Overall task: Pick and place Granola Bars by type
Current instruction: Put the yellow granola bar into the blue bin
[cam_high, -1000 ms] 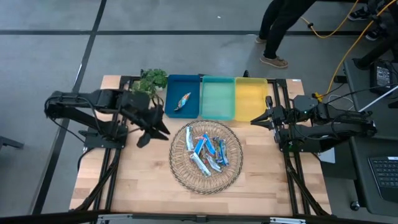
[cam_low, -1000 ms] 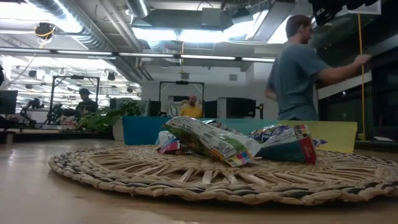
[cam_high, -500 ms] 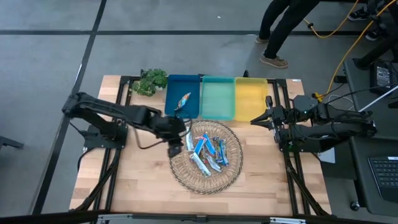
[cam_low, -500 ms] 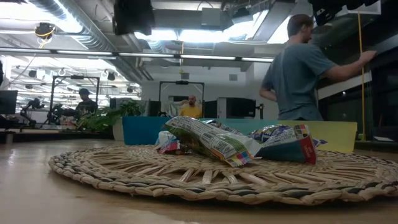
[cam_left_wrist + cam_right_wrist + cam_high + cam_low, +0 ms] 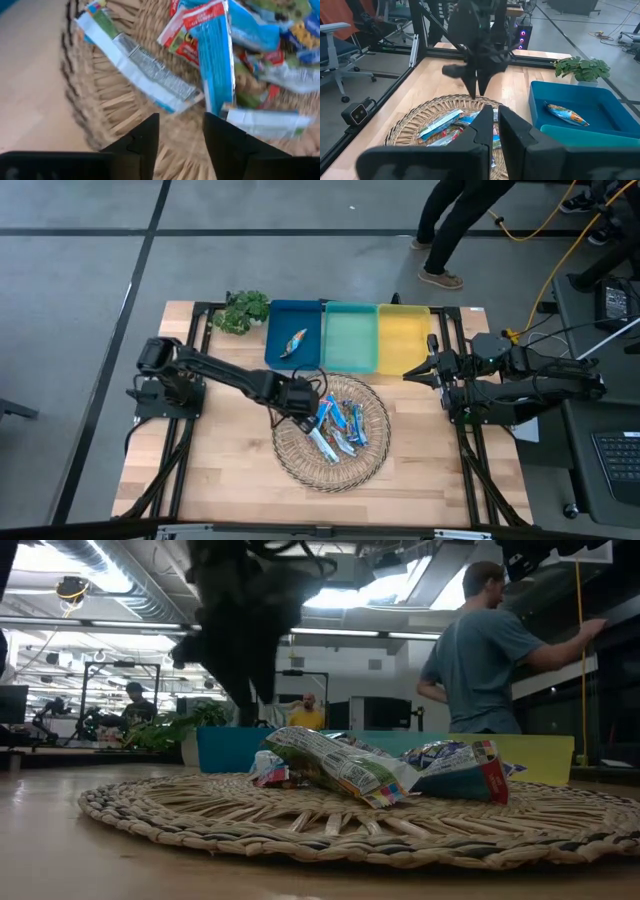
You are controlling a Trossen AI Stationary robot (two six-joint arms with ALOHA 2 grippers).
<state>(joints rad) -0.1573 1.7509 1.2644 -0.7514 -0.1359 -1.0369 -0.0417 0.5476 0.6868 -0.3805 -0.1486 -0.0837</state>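
Hovering my left gripper (image 5: 303, 408), fingers parted and empty, over the pile of granola bars (image 5: 335, 425) on the woven tray (image 5: 375, 455) at frame centre, I judge the next move a descent onto one bar, bound for the bins above.

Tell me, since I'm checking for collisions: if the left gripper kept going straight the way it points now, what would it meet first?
Probably the Granola Bars piled on the woven basket. The left gripper points down over the basket's left part, jaws parted. A blue-wrapped bar seems nearest in line, though depth is unclear.
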